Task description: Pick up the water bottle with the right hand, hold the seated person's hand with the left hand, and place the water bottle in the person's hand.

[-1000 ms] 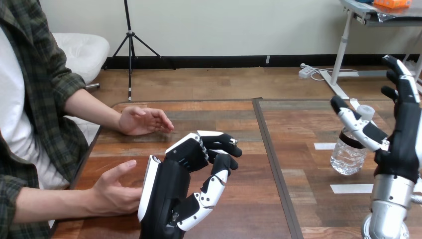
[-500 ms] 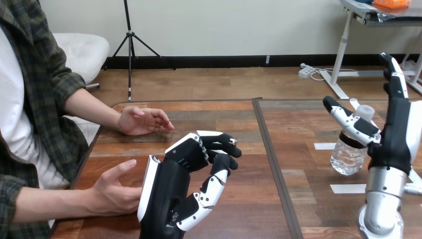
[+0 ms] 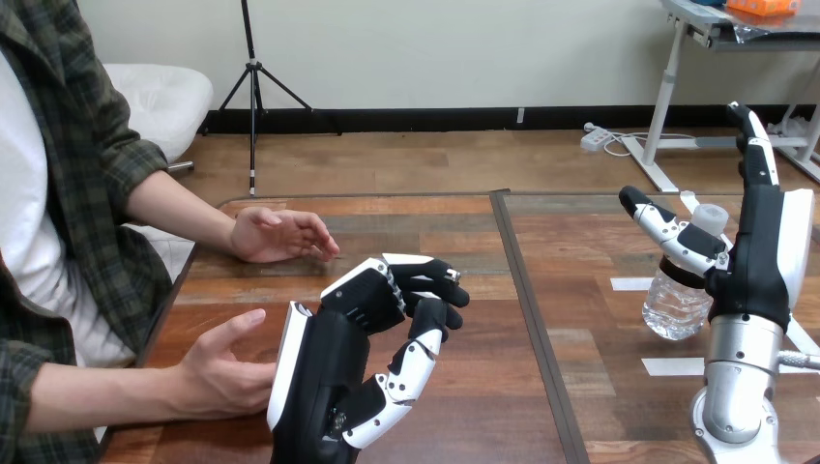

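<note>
While your right robot hand (image 3: 762, 259) stands spread beside the water bottle (image 3: 674, 305) near the desk's (image 3: 580, 290) right edge, your left robot hand (image 3: 334, 372) is clenched empty. The bottle looks thin, slick and crushable, so grip mid-body, gently.

Soft, even light from overhead falls on the wooden desk (image 3: 483, 387), leaving it bright with a dull sheen and no harsh glare. At the view's left, a thin, soft-edged shadow lies under the person's farther hand (image 3: 276, 235), and another runs beneath the person's nearer hand (image 3: 222, 372). The white shells of the left hand (image 3: 324, 377) stand out bright against its black parts. Small highlights glint on the clear water bottle (image 3: 677, 304).
</note>
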Controlling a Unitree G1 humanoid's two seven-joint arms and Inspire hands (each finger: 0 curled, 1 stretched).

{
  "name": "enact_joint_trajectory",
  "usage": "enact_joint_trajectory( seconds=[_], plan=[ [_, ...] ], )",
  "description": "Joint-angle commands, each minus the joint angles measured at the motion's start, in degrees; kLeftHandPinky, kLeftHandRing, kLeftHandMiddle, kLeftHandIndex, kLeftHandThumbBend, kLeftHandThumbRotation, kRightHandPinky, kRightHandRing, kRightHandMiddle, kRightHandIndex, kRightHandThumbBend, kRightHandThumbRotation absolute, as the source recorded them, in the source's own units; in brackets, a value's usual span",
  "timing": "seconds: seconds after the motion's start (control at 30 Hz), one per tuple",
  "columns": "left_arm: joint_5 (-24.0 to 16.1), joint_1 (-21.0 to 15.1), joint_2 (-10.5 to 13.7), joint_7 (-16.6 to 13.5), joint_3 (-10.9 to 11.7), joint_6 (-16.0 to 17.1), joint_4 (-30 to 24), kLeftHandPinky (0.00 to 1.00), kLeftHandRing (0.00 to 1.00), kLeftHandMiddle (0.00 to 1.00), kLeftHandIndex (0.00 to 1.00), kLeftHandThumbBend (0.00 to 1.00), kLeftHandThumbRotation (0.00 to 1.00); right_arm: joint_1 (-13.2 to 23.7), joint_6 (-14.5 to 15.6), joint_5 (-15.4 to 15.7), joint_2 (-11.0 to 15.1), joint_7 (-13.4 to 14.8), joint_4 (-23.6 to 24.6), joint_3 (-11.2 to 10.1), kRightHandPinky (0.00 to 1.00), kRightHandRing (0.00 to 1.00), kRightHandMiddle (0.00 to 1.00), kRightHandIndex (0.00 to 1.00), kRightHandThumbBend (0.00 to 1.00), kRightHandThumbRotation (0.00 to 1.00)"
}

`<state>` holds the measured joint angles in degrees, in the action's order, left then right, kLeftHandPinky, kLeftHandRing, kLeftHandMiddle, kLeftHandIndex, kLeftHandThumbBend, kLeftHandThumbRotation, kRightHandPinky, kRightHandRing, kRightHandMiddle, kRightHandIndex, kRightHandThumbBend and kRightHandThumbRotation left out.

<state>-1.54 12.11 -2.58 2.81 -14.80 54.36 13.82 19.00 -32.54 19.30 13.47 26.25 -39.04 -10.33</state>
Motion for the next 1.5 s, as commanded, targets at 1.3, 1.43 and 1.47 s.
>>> enact_joint_trajectory(
  seconds=[1.3,1.43,1.47],
  plan=[
    [1.08,-1.02,-0.84,0.71,0.28,0.16,-1.3,0.37,0.47,0.54,0.56,0.23,0.24,11.15,1.07,-2.66,5.27,1.25,-13.01,2.76,1.0,0.99,0.97,0.89,0.7,0.06],
    [1.22,-1.02,-0.78,0.82,0.24,0.37,-1.27,0.37,0.48,0.54,0.56,0.23,0.25,11.52,1.7,-4.04,5.11,0.5,-13.88,2.36,1.0,0.99,0.97,0.9,0.7,0.06],
    [1.26,-1.02,-0.78,0.85,0.24,0.4,-1.25,0.37,0.48,0.54,0.56,0.23,0.25,11.59,1.82,-4.36,5.09,0.33,-14.04,2.3,1.0,0.99,0.97,0.9,0.69,0.06]
  ],
)
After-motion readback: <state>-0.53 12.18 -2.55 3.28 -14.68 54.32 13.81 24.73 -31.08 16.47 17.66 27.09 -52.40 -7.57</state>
